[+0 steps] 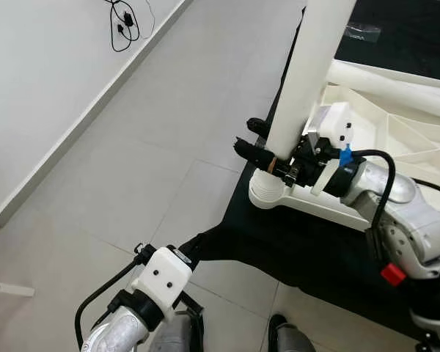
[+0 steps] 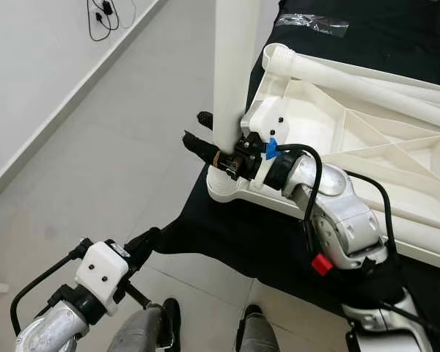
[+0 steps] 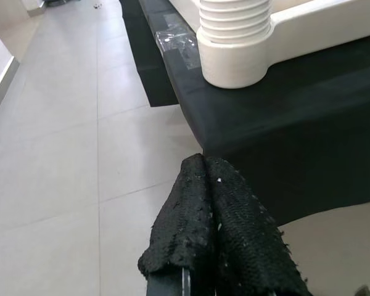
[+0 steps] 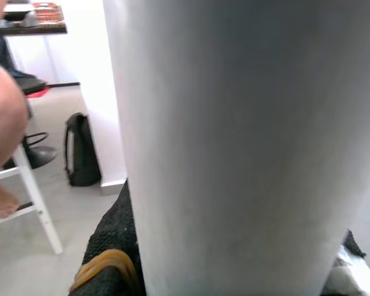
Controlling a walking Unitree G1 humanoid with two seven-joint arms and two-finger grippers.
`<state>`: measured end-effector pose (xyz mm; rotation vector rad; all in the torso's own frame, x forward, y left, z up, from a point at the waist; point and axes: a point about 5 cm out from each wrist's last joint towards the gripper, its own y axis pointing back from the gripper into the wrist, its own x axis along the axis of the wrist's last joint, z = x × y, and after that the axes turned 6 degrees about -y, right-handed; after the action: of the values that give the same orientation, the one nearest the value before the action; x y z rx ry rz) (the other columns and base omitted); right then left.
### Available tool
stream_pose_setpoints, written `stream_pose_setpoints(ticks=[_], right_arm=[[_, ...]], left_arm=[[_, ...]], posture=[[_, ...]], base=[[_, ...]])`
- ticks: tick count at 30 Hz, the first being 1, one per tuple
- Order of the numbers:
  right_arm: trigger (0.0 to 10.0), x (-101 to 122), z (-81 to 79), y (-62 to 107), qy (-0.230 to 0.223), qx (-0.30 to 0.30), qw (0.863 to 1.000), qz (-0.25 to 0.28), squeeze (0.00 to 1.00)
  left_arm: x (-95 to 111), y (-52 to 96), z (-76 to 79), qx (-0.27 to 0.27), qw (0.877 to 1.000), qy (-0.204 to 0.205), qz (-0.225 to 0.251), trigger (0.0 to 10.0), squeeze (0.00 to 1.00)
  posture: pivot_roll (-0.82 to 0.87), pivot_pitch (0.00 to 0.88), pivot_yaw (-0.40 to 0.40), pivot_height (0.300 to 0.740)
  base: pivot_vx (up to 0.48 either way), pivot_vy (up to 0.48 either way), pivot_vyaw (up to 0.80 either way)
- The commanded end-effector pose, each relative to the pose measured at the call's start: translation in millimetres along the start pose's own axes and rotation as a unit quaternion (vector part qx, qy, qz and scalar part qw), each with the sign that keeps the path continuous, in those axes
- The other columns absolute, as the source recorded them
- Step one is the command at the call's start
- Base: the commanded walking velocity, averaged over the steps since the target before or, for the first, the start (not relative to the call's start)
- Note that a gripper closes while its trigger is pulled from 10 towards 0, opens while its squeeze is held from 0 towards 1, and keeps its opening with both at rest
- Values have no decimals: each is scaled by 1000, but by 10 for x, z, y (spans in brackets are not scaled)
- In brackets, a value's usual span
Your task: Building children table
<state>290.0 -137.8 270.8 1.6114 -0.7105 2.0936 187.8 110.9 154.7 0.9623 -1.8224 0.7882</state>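
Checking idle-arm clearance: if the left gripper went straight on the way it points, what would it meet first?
Probably the black cloth edge, below the table's threaded corner socket; the shut left gripper points there, though depth is unclear.

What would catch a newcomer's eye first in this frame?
The tall white table leg is held upright above the corner socket of the overturned white table top, which lies on a black cloth. The right gripper is clamped around the leg just above the socket. The left gripper hangs shut over the tiled floor.

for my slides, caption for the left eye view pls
Right tool grips a white table leg above the upturned tabletop's corner socket.
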Motion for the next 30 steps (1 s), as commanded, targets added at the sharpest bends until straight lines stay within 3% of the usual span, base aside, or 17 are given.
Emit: stream_pose_setpoints(ticks=[1,6,18,30], right_arm=[[10000,-212,-33,34,-25,-18,998,-47,0],[10000,-205,-56,43,-24,-49,998,-42,0],[10000,-220,-246,7,-26,-56,997,-48,0],[10000,-176,-311,-57,-13,-43,998,-54,0]], left_arm=[[-49,32,22,-2,1000,8,-11,10000,0],[-55,26,18,-3,1000,8,-10,10000,0],[-72,5,6,-1,1000,9,-9,10000,0],[-76,-8,13,1,1000,9,-7,10000,0]], posture=[[31,309,53,740],[22,308,53,740],[11,305,53,740],[7,300,44,740]], base=[[0,0,0],[0,0,0],[0,0,0],[0,0,0]])
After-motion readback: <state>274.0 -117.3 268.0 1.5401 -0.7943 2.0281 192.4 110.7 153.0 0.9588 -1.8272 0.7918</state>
